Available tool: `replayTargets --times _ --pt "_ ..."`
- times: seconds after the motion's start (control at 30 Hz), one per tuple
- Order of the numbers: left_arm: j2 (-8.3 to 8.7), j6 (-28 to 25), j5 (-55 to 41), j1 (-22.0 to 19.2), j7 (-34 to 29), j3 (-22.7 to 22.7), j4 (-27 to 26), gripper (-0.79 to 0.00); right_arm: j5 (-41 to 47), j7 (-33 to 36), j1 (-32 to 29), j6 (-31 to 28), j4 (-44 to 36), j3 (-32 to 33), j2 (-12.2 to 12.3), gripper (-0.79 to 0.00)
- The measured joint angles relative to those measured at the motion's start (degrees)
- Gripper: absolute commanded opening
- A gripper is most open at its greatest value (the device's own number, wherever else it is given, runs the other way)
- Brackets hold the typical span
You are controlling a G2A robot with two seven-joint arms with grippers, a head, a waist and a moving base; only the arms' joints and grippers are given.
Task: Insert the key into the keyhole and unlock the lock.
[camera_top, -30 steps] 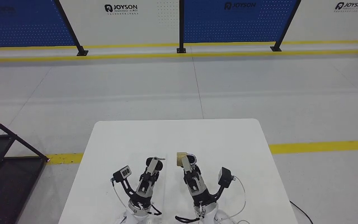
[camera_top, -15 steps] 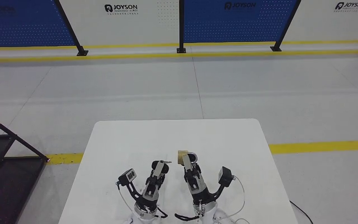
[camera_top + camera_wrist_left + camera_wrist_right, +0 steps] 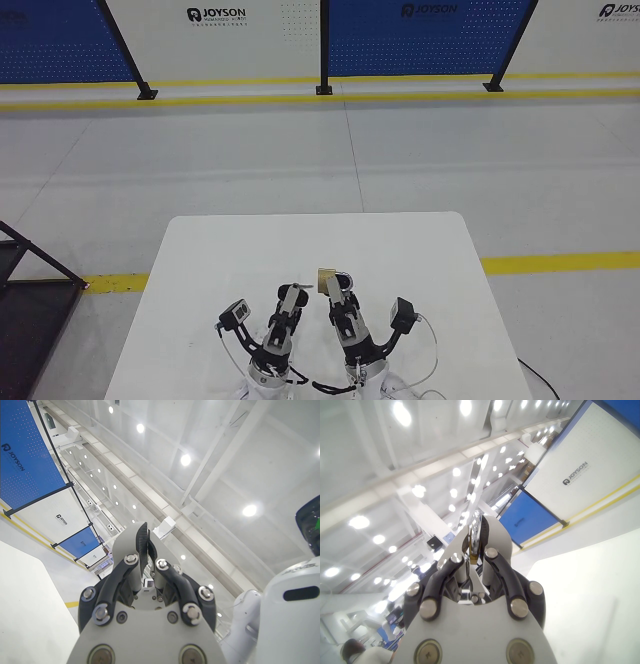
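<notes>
Well, the right claw [image 3: 334, 287] is clamped on the brass lock [image 3: 325, 277] over the table [image 3: 420, 250], and the left claw [image 3: 296, 292] sits pinched shut just beside it, a small key there in its fingers. Insertion and turning both look undone to me.

The lock [image 3: 475, 540] has a brass-coloured metal body with a dull sheen and a bright, mirror-glossy metal shackle. The right gripper [image 3: 478, 525], closed around the lock, has smooth matt grey plastic fingers [image 3: 498, 542], black satin plastic links and polished metal pins. The left gripper [image 3: 147, 530], just beside the lock, has the same matt grey shells, and its rough, ribbed black pads [image 3: 140, 545] are pressed together. The table [image 3: 400, 250] under the lock is white, smooth and matt.
</notes>
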Motion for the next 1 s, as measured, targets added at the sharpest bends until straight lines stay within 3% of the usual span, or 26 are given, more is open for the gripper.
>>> replayTargets --times 1.0 --pt "-1.94 0.0 0.5 -1.8 -0.7 0.2 2.2 -0.785 0.0 0.0 0.0 0.0 0.0 0.0 0.0 -0.785"
